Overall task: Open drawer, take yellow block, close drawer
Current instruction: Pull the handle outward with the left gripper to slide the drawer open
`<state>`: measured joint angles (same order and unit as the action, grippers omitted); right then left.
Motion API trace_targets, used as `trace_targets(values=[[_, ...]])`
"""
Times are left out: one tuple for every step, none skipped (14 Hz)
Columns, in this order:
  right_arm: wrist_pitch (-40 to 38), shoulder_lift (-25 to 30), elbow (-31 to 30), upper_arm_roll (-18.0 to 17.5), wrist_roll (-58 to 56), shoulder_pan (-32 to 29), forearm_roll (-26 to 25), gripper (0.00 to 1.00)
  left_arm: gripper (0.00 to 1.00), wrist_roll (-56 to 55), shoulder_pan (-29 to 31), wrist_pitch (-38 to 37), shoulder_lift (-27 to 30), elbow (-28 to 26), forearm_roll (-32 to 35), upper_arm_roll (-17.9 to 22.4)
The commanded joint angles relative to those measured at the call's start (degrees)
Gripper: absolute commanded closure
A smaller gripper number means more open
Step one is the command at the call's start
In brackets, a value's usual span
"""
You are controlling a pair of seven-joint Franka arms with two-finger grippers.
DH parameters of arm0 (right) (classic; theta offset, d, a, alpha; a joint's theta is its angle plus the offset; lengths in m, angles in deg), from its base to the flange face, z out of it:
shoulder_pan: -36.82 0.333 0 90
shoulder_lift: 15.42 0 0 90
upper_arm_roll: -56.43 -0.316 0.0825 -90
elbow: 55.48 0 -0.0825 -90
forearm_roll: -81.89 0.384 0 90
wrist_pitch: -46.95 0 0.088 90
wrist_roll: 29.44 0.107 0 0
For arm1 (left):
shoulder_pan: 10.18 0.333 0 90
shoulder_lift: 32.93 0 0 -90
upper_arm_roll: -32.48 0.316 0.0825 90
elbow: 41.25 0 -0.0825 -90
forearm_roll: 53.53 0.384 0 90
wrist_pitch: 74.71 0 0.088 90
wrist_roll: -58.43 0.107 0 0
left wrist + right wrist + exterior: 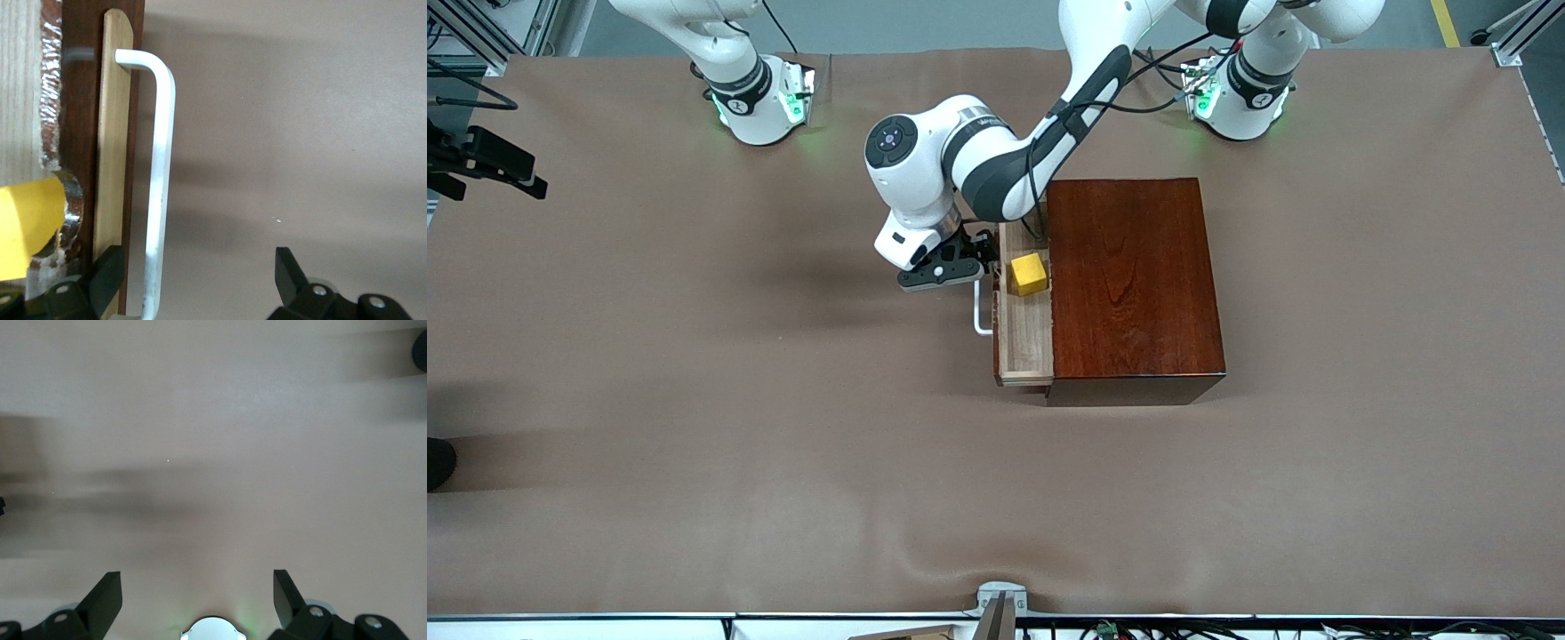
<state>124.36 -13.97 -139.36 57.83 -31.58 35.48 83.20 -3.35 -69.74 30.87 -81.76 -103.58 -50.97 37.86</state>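
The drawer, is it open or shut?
Partly open. The drawer sticks out of the dark wooden box, and the yellow block shows inside its tray.

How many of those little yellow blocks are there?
1. The yellow block lies in the drawer, which is pulled partly out of the dark wooden box. More could be hidden in the part of the drawer that is inside the box.

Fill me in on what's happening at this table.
The drawer stands partly pulled out of the dark wooden box, with the yellow block lying in it. The left gripper hangs open by the white handle, holding nothing. The right arm waits, its gripper open over bare table.
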Motion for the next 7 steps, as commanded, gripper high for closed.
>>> trace_targets(values=[[-0.06, 0.58, -0.67, -0.61, -0.33, -1.12, 1.06, 0.00, 0.00, 1.23, -0.29, -0.20, -1.45, 1.86, -0.36, 0.16], [-0.06, 0.58, -0.67, -0.53, -0.33, -1.12, 1.06, 0.00, 0.00, 0.97, -0.29, 0.50, -1.54, 1.86, -0.36, -0.19], [-0.06, 0.58, -0.58, -0.53, -0.33, -1.04, 1.06, 0.00, 0.00, 0.70, -0.29, 1.38, -1.62, 1.86, -0.36, -0.28], [0.03, 0.58, -0.58, -0.53, -0.33, -1.12, 1.06, 0.00, 0.00, 0.70, -0.29, 2.08, -1.71, 1.86, -0.36, -0.19], [-0.06, 0.58, -0.58, -0.61, -0.33, -1.04, 1.06, 0.00, 0.00, 0.70, -0.38, 2.61, -1.71, 1.86, -0.45, -0.19], [0.03, 0.58, -0.58, -0.61, -0.33, -1.12, 1.06, 0.00, 0.00, 0.61, -0.38, 2.88, -2.32, 1.86, -0.45, -0.45], [-0.06, 0.58, -0.67, -0.61, -0.33, -1.04, 1.06, 0.00, 0.00, 0.18, -0.38, 3.14, -2.68, 1.86, -0.45, -0.54]])
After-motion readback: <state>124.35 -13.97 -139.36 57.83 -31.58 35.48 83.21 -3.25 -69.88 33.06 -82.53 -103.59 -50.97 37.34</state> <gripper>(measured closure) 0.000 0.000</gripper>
